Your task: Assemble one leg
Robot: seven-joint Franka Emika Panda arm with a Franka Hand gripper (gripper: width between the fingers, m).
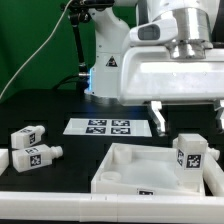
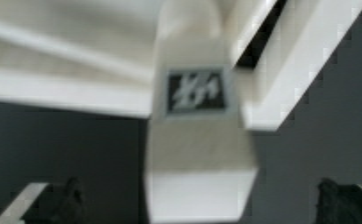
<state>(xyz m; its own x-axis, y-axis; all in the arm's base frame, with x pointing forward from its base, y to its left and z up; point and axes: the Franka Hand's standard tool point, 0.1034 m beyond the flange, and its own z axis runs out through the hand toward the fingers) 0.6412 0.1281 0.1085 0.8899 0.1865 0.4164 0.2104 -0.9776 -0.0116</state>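
Note:
One white leg [image 1: 190, 153] with a black-and-white tag stands upright at the corner of the white tray-like tabletop [image 1: 125, 168] on the exterior view's right. My gripper [image 1: 189, 120] hangs just above it, wide open, with one dark finger [image 1: 157, 116] on each side. In the wrist view the leg [image 2: 196, 120] runs down the middle, blurred, with its tag facing the camera. The gripper [image 2: 196, 205] is open there too, and both fingertips [image 2: 46, 204] stand well apart from the leg without touching it.
Two more legs [image 1: 28, 135] [image 1: 38, 155] lie on the black table at the exterior view's left, with part of another white piece [image 1: 3, 160] at the edge. The marker board [image 1: 105, 126] lies behind the tabletop. The robot base [image 1: 108, 60] stands at the back.

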